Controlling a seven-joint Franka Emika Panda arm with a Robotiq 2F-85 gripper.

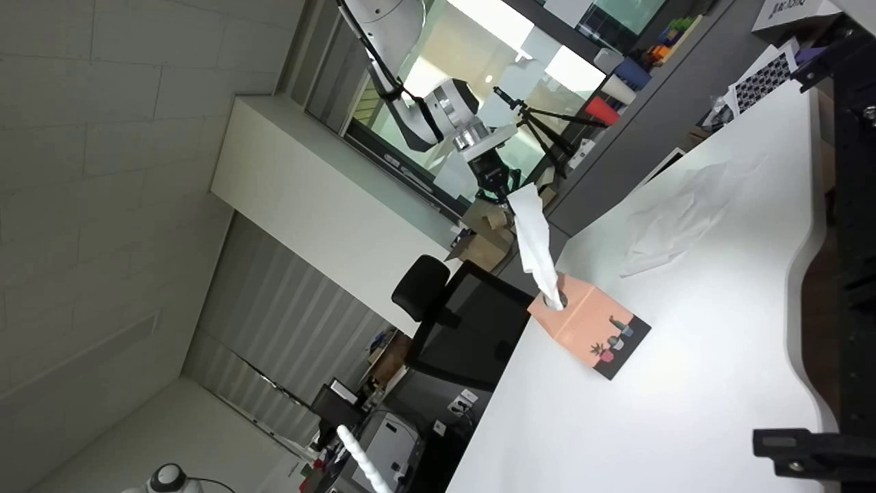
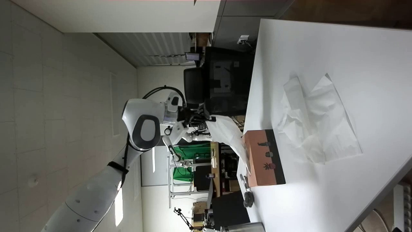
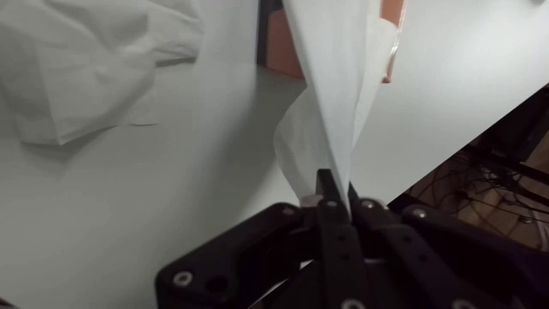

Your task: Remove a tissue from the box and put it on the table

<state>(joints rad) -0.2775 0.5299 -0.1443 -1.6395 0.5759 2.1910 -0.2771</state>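
Note:
My gripper (image 1: 508, 197) is shut on the top end of a white tissue (image 1: 534, 239), which also shows in an exterior view (image 2: 227, 130). The tissue hangs stretched from the gripper down to the oval opening of the salmon-pink box (image 1: 582, 322); its lower end is in or at that opening. The box, with its dark patterned end, stands on the white table (image 2: 370, 64) near an edge. In the wrist view, the tissue (image 3: 339, 73) runs between the close fingertips (image 3: 339, 180) and hides part of the box (image 3: 283, 47).
A larger crinkled whitish sheet (image 2: 331, 122) lies on the table beside the box, and shows in the wrist view (image 3: 94, 73). A black chair (image 1: 472, 329) stands behind the table edge. A black bracket (image 1: 807, 452) sits at the table's edge in an exterior view.

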